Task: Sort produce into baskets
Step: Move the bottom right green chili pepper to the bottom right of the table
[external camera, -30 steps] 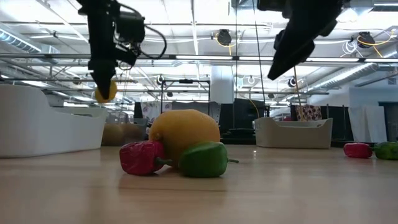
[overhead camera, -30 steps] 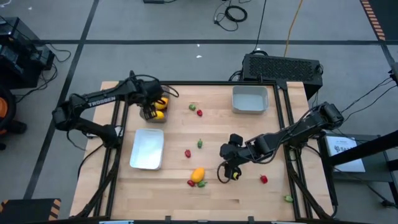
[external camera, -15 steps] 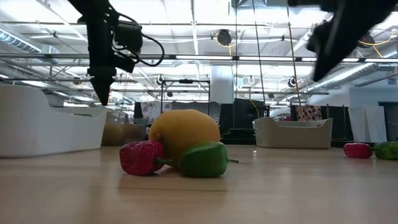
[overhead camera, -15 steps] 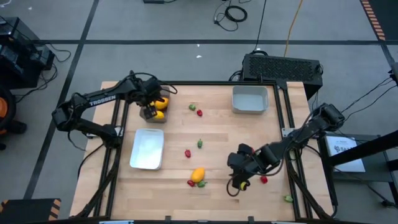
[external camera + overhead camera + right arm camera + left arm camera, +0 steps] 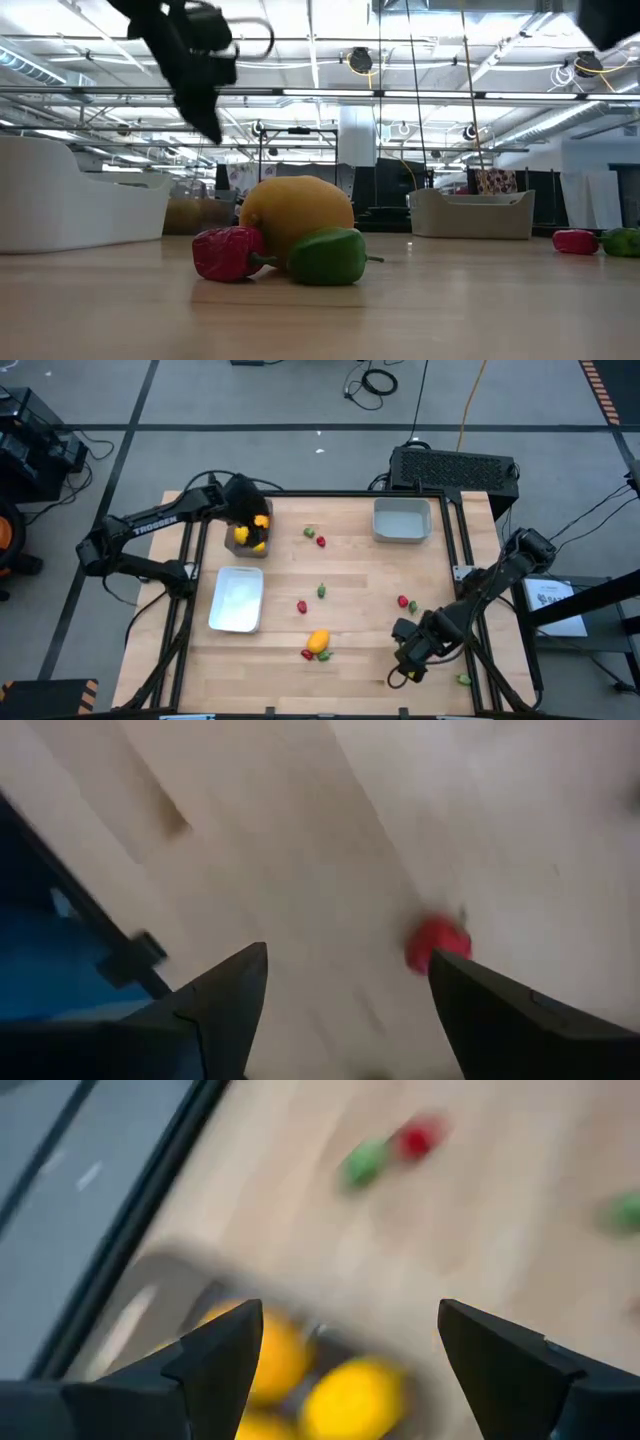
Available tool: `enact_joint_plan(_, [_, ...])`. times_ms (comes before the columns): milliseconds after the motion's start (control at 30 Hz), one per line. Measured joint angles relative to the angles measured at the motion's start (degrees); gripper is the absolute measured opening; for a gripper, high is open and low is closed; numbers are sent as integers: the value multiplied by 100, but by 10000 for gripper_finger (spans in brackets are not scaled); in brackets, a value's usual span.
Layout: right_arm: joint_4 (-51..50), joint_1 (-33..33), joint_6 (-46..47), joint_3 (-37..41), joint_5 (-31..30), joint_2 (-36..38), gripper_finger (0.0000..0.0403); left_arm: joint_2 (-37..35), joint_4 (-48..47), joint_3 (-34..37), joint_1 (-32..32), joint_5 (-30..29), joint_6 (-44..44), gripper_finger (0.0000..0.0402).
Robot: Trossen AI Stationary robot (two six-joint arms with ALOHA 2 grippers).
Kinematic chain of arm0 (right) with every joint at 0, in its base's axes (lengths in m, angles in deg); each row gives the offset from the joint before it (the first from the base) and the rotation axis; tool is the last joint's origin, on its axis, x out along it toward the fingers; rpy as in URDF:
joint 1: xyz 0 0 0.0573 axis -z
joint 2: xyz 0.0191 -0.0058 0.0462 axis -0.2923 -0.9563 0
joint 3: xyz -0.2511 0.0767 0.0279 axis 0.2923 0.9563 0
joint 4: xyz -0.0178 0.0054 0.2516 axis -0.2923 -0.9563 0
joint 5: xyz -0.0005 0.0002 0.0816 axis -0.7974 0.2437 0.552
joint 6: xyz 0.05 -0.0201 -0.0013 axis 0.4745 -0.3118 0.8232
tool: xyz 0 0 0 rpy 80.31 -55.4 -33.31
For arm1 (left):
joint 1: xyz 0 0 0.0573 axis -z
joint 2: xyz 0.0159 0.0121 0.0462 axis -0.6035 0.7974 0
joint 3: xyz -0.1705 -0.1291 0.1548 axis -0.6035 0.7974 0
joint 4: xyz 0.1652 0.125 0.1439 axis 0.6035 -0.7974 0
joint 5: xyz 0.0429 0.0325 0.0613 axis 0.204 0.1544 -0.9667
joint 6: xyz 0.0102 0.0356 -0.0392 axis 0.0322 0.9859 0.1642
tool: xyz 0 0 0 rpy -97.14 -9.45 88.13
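1. Three baskets, seen together from above and in the low view: grey-brown tray [image 5: 248, 541] holding yellow lemons [image 5: 243, 536], white tray [image 5: 237, 600], pale grey bin [image 5: 402, 520].
2. Left gripper [image 5: 340, 1365], fingers spread and empty, hovers over the lemons; its wrist view shows this.
3. Right gripper [image 5: 345, 1010], fingers spread, near the table's front right; its wrist view shows a red berry [image 5: 436, 942] ahead.
4. Low view: lemon [image 5: 295, 220], red piece [image 5: 228, 253] and green piece [image 5: 328, 257] touching.

A lab or workshop hall — exposed ceiling trusses [image 5: 400, 95], floor cables [image 5: 380, 380], grey concrete floor [image 5: 250, 400].
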Motion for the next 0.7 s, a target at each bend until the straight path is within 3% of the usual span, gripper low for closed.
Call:
enact_joint_plan(133, [-134,-267,684,0,382,0,267,-311,1320,276,374,1358,-431,308])
enact_joint_plan(200, [-138,-437,931,0,517,0,267,-410,2147,550,694,1757,-628,309])
enact_joint_plan(333, [-242,-824,1101,0,499,-38,267,-437,3311,887,1383,1826,-910,309])
enact_joint_plan(533, [-460,-1276,1063,4,510,-344,267,-371,3685,953,2097,1756,-883,309])
enact_joint_plan(700, [-467,-1339,680,4,1164,-864,267,-373,3732,951,2318,1469,-873,309])
